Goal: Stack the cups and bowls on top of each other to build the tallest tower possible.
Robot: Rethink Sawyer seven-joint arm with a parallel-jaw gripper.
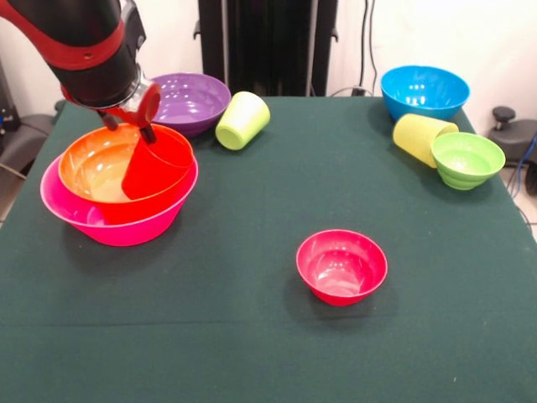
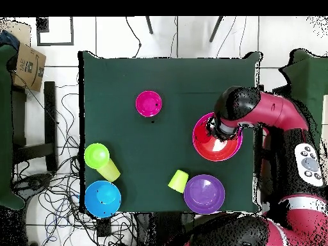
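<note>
My open jaws (image 1: pixel 144 126) were at the rim of the red cup (image 1: pixel 155 168), tilted inside the orange bowl (image 1: pixel 105 164); that bowl sat nested in the pink bowl (image 1: pixel 113 222) at the surface's (image 1: pixel 252 336) edge, the tower's broad base.

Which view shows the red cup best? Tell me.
The front view: the red cup shows tilted inside the orange bowl, which sits in the pink bowl, with the gripper at its rim. In the overhead view the arm covers that spot, so the cup cannot be made out.
</note>
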